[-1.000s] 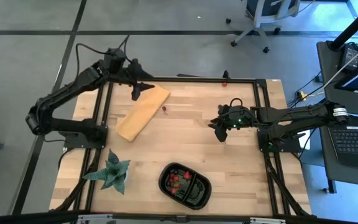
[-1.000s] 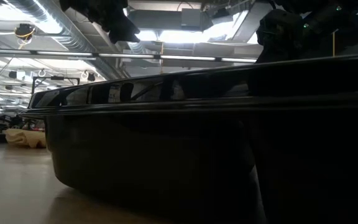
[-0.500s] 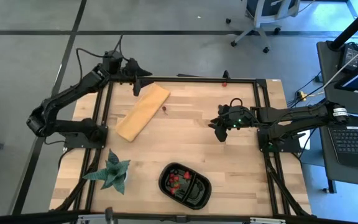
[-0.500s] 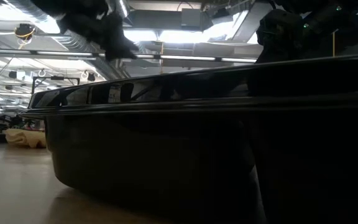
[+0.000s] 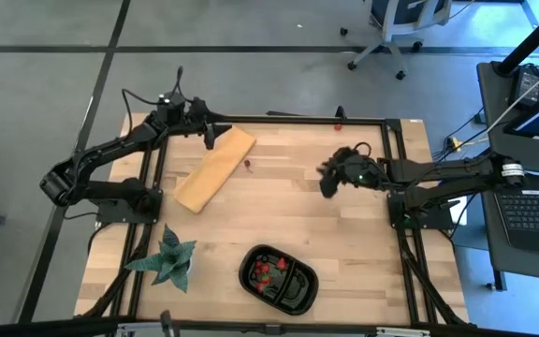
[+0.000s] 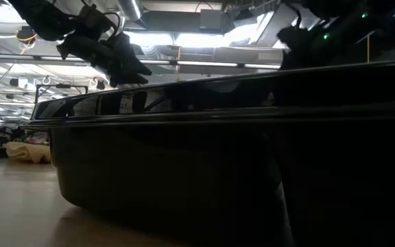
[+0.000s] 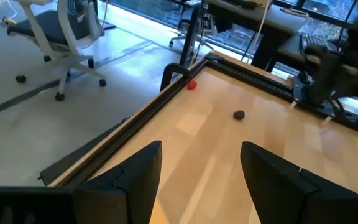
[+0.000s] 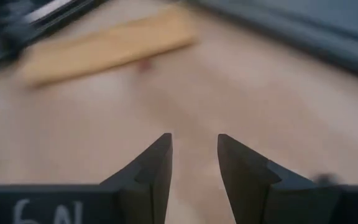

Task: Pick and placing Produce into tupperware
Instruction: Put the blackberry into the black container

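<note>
The black tupperware [image 5: 279,278] sits near the table's front edge with several red pieces of produce [image 5: 265,271] in it; its dark wall [image 6: 184,171] fills the low view. One dark berry [image 5: 252,165] lies on the wood beside the tan board [image 5: 215,168]. A red fruit [image 5: 338,123] rests by the far rail. My left gripper [image 5: 210,139] hovers open over the board's far end, with both loose fruits ahead of it [image 7: 192,85] [image 7: 238,114]. My right gripper [image 5: 326,185] hangs open above the table's right middle, nothing between its fingers [image 8: 194,146].
A green spiky plant [image 5: 168,259] stands at the front left. Black rails [image 5: 363,120] frame the table. Bare wood lies between the board, my right gripper and the tupperware. Office chairs and desks stand beyond the far edge.
My left gripper has come down from high above toward the board's far end, rolling as it sank, and stays open. My right gripper has turned in place, its fingertips swinging toward the far edge. Nothing on the table has moved.
</note>
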You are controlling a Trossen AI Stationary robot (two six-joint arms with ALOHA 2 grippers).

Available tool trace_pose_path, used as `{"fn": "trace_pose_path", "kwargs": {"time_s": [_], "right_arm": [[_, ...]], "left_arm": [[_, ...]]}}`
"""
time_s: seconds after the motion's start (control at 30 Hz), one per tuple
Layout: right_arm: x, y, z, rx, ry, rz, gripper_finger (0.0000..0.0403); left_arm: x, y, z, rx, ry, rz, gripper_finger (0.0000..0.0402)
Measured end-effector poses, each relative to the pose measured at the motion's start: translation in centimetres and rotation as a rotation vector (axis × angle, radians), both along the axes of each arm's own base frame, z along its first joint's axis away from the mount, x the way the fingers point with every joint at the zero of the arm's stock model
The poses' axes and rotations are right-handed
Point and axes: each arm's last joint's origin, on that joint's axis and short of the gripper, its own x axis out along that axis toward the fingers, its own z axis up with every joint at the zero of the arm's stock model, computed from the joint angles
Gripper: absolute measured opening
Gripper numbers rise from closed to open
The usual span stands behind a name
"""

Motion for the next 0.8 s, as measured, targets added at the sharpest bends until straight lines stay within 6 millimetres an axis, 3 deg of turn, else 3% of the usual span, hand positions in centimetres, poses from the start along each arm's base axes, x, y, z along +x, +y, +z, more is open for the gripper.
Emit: {"fn": "trace_pose_path", "kwargs": {"time_s": [0.1, 0.2, 0.43, 0.63, 0.8], "right_arm": [[-0.8, -1.3, -0.4, -0.001, 0.035, -0.21, 0.0131], [-1.6, -2.6, -1.0, 0.118, 0.058, -0.327, 0.0131], [-2.1, -5.5, -2.5, 0.388, 0.085, -0.372, 0.0131], [-2.0, -7.2, -4.2, 0.406, 0.181, -0.379, 0.0131], [-2.0, -8.0, -4.4, 0.352, 0.208, -0.342, 0.0131]], "left_arm": [[0.2, -0.2, -0.1, -0.024, -0.005, -0.004, 0.0212], [0.4, -0.4, -0.1, -0.026, -0.006, -0.016, 0.0212], [0.8, -0.8, -0.1, -0.026, -0.006, -0.042, 0.0212], [1.1, -1.1, -0.1, -0.027, -0.005, -0.059, 0.0212], [1.4, -1.4, -0.1, -0.026, -0.004, -0.074, 0.0212]]}}
